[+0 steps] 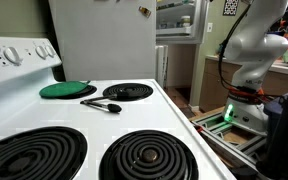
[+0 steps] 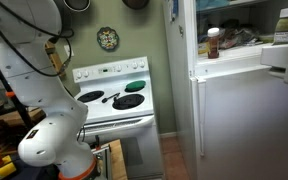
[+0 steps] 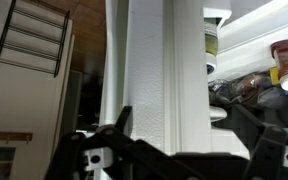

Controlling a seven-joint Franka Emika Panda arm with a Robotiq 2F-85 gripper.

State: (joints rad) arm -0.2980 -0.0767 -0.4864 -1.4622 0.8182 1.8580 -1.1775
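The gripper (image 3: 174,158) is being held with its fingers spread wide apart and nothing between them. It is being pointed at the white edge of the fridge (image 3: 154,70), which is standing close ahead in the wrist view. Bottles (image 3: 284,62) are being kept on shelves just right of that edge. If the arm is being driven forward off line, the edge is probably being struck by a finger, or a bottle is being toppled.

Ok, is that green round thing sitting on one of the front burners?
No, the green disc lies at the back of the stovetop, and the front burners show their coils.
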